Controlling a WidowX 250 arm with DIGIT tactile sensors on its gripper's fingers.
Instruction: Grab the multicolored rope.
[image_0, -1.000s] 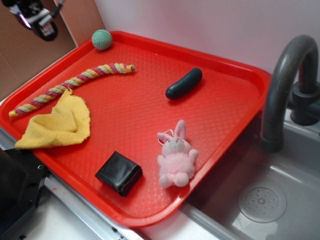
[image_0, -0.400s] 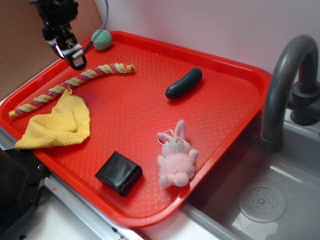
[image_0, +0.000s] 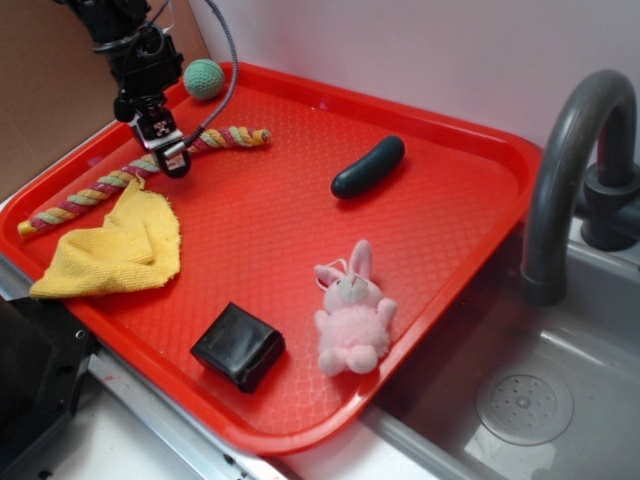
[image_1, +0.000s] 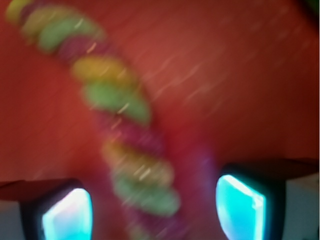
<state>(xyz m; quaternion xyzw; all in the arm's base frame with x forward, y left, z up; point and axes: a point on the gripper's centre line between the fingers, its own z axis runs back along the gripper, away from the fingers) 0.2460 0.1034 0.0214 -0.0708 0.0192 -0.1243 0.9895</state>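
The red tray (image_0: 440, 190) spread beneath my gripper (image_0: 170, 152), carrying everything. The multicolored rope (image_0: 120, 178) lay directly under me, running out to both sides; in the blurred wrist view it passed between my fingers (image_1: 240, 204), which stood wide apart, holding nothing. I judged I hung near its middle so closing would catch the cord.

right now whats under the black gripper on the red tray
The twisted pink, yellow and green rope runs between the open black gripper fingers, lying on the red plastic tray. In the exterior view the gripper covers that stretch of rope; contact cannot be judged.
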